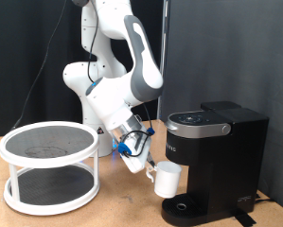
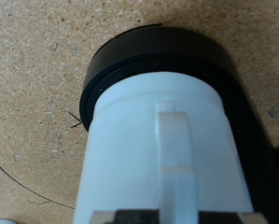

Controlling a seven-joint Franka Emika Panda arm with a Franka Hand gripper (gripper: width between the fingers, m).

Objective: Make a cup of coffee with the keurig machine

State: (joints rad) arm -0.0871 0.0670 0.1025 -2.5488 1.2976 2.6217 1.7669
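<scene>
While gripped by handle, cup (image 1: 168, 178) hangs just above round drip tray (image 1: 186, 204) of keurig machine (image 1: 215, 161), under its brew head. End effector (image 1: 147, 168) pinching cup handle, at exterior view's left of machine. White two-tier rack (image 1: 51, 165) farther left on tabletop (image 1: 122, 208).

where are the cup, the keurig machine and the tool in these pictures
cup (image 1: 168, 178), exterior view, on its white side wall
keurig machine (image 1: 205, 156), exterior view, on its black front
tool (image 1: 139, 156), exterior view, at its fingers beside the cup
</scene>
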